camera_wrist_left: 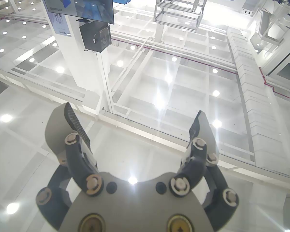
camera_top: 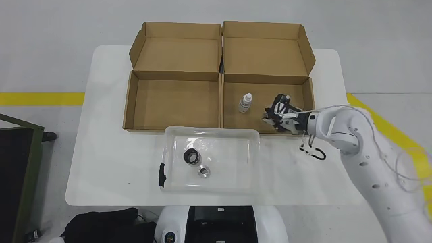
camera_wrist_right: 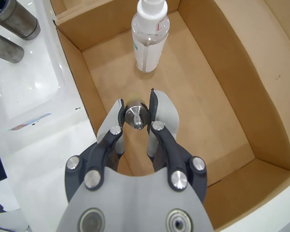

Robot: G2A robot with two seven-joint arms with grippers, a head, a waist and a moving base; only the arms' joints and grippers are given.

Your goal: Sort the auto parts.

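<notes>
My right gripper (camera_wrist_right: 136, 107) (camera_top: 273, 115) is shut on a small metal fitting (camera_wrist_right: 134, 114) with a threaded stud, held over the right cardboard box (camera_top: 304, 88), well above its floor near the front wall. A clear spray bottle (camera_wrist_right: 149, 37) (camera_top: 245, 102) stands upright in the same box, a short way beyond the gripper. Two grey metal cylinders (camera_wrist_right: 13, 26) (camera_top: 193, 156) lie in the clear plastic tray (camera_top: 250, 138) in front of the boxes. My left gripper (camera_wrist_left: 135, 126) is open, holds nothing and faces a ceiling.
A second cardboard box (camera_top: 172, 104) sits open to the left of the first. A black loop hangs from my right arm's wrist. A small black part (camera_top: 161, 174) rests at the tray's left edge.
</notes>
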